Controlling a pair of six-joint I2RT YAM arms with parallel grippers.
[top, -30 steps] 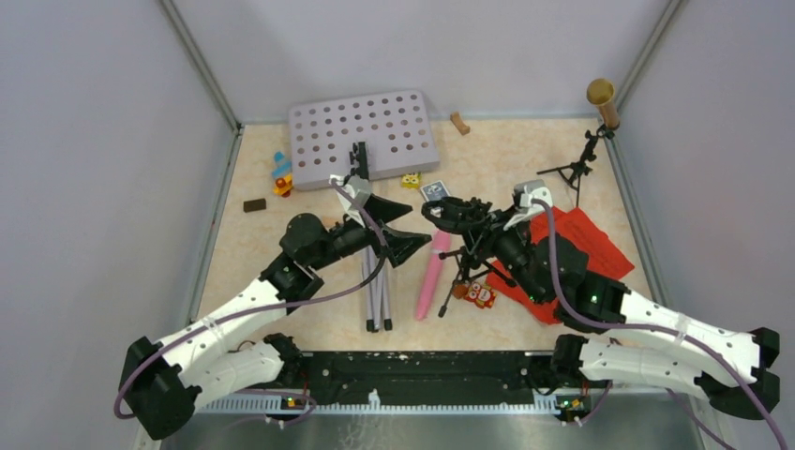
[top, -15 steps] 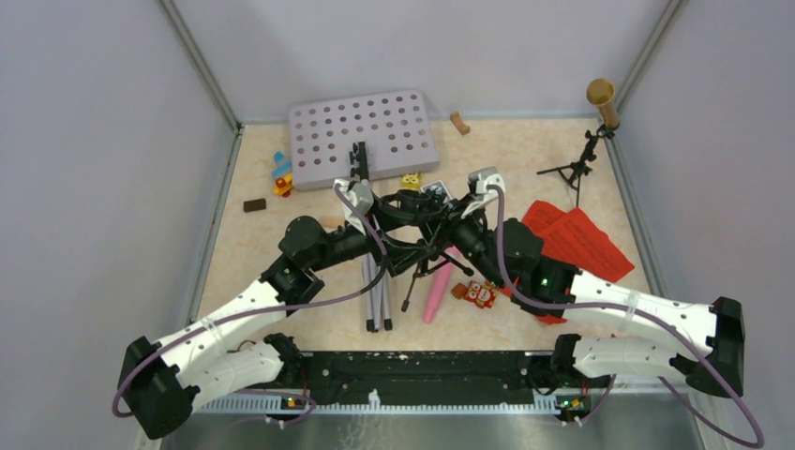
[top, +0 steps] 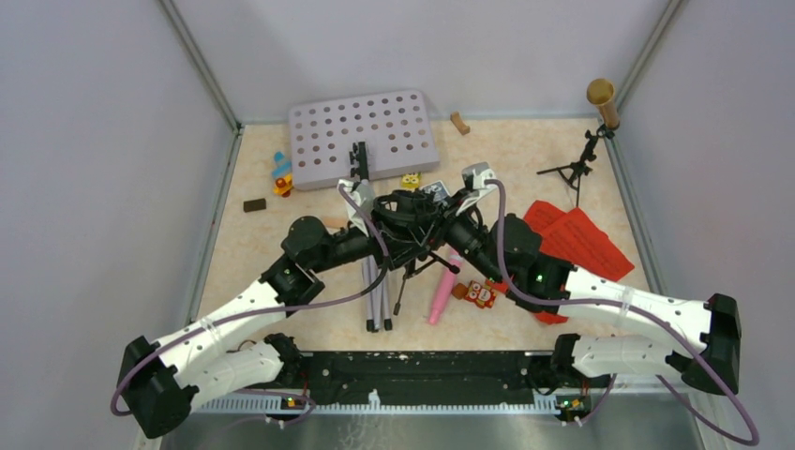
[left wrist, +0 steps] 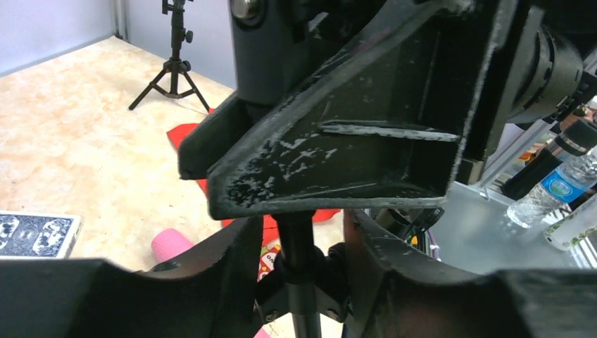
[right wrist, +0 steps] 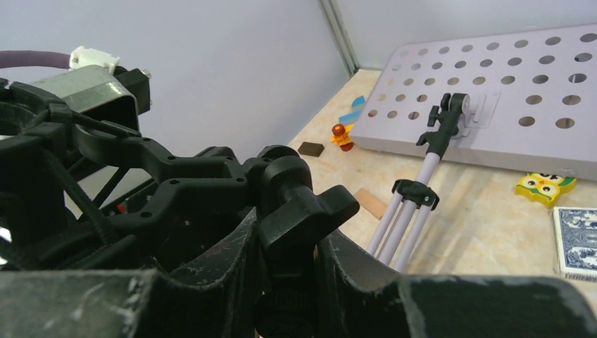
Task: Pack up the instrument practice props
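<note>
On the bottle (left wrist: 536, 204), unreadable blue label (left wrist: 561, 189).

Blue card deck (right wrist: 577, 239), yellow owl tile (right wrist: 548, 187), brown block (top: 254, 204)

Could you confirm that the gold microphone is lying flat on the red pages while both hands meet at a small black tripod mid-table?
Not quite: the gold microphone is not on the red pages; it sits atop a black tripod in the far right corner, as the top external view shows. The rest holds.
</note>
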